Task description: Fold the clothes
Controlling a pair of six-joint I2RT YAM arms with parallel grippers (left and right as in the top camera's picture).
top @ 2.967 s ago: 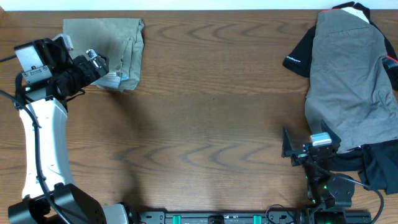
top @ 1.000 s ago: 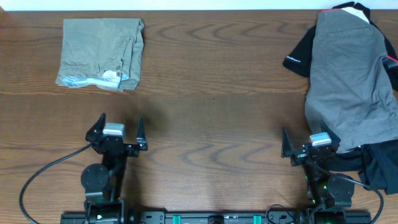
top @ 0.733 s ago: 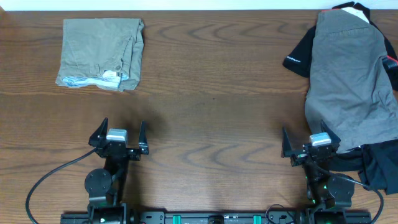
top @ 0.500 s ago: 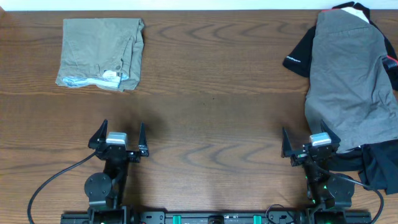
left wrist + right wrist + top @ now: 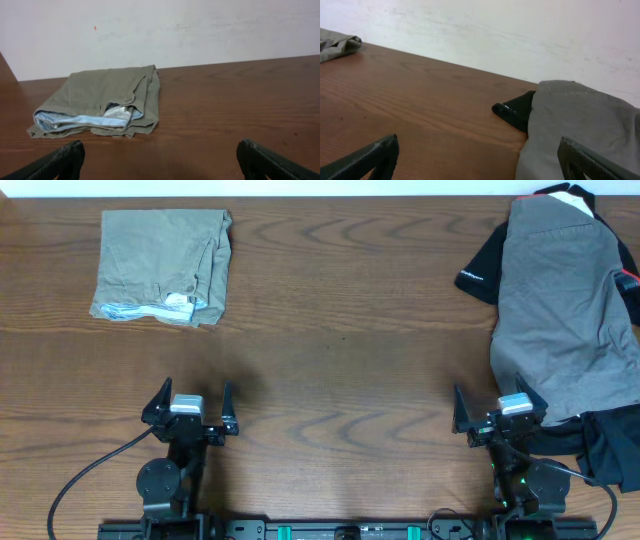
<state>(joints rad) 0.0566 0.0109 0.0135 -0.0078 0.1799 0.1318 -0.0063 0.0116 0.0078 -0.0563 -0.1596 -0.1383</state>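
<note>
The clothes, khaki-beige shorts (image 5: 162, 266), lie folded into a compact rectangle at the table's far left, whitish lining showing along the near edge. The left wrist view has them (image 5: 100, 101) flat ahead and slightly to the left. My left gripper (image 5: 190, 394) rests open near the front edge, well short of the shorts, nothing between its fingers (image 5: 60, 161). My right gripper (image 5: 500, 400) stands open at the front right, empty, with one fingertip (image 5: 590, 160) beside the grey cloth. A corner of the shorts (image 5: 337, 45) shows far left in the right wrist view.
A darker grey garment (image 5: 565, 300) is spread over a black garment (image 5: 480, 270) at the far right, reaching the table's right edge; both appear in the right wrist view, grey (image 5: 580, 125) over black (image 5: 515, 111). A pale wall runs behind the table.
The left arm has pulled back from the folded shorts to the front edge and settled there, gripper open. The right arm and all garments have stayed put.
</note>
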